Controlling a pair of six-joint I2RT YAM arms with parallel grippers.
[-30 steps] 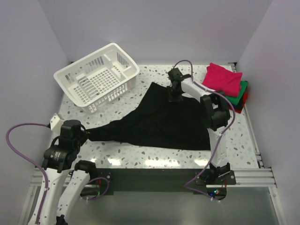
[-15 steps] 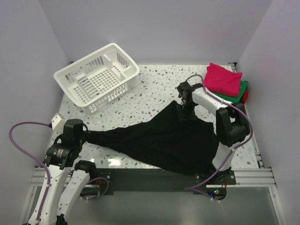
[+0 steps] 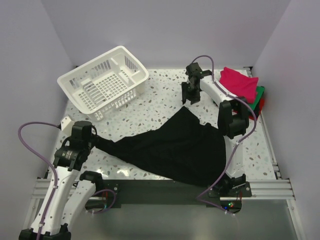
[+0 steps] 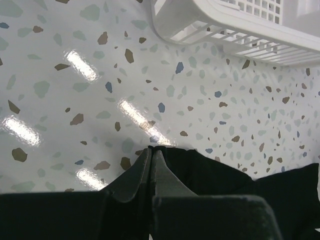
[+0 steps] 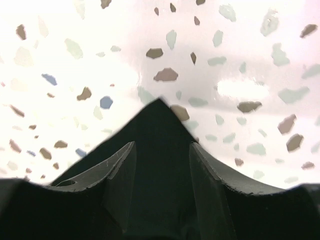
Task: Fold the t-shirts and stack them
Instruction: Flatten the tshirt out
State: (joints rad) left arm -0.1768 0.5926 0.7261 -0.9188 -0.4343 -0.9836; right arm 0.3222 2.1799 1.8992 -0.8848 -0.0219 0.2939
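The speckled table (image 3: 165, 90) carries a large black t-shirt (image 3: 175, 147) spread at its near middle, drawn to a point at the left. A white basket (image 3: 89, 63) sits at the far left. Folded t-shirts (image 3: 239, 84), magenta on top, are stacked at the far right. The left gripper (image 3: 93, 141) is clamped on the black shirt's left end. The right gripper (image 3: 190, 99) hangs with its jaws apart over the shirt's far corner, gripping nothing.

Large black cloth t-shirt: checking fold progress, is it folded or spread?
Spread: the large black cloth t-shirt lies as one wide, uneven sheet across the speckled table.
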